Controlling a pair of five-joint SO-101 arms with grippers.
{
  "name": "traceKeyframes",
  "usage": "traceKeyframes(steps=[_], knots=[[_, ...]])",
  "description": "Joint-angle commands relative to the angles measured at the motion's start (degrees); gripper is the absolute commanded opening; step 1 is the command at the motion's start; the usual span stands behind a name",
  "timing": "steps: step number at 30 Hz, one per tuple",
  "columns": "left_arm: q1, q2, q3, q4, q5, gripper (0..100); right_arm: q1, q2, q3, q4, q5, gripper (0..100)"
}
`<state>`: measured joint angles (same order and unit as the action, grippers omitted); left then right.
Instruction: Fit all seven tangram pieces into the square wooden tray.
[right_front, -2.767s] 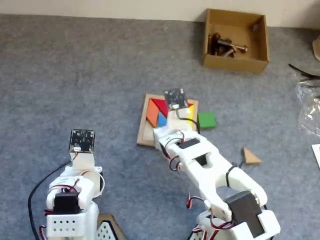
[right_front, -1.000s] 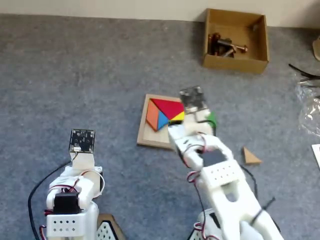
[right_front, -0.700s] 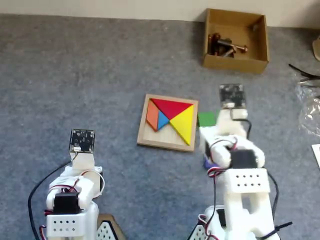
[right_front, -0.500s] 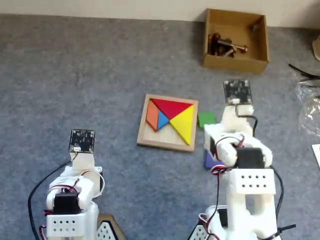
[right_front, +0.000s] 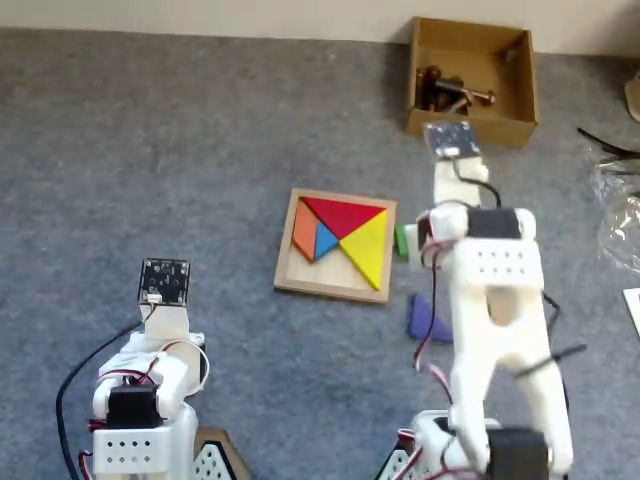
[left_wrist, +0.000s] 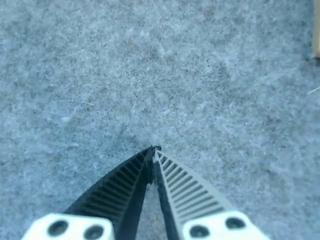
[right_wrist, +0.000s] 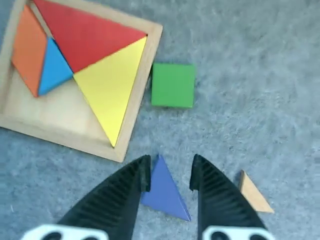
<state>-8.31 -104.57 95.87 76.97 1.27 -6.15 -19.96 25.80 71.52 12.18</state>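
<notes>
Right claw pulled back from tray; four coloured pieces seated inside.

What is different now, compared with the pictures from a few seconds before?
The right claw left the tray, where the yellow triangle now lies fitted. It swung to the right and now hangs open over the purple triangle. The left claw, the tray and the green square stayed as they were.
</notes>
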Motion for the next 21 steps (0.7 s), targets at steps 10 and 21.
traceKeyframes(steps=[10, 21], knots=[[-0.7, -0.3, 1.3, 0.4, -0.4, 1, 0.4, 20.9, -17.1, 0.0, 0.7, 24.9], [-0.7, -0.3, 1.3, 0.4, -0.4, 1, -2.0, 37.0, -29.7, 0.0, -2.0, 25.0]])
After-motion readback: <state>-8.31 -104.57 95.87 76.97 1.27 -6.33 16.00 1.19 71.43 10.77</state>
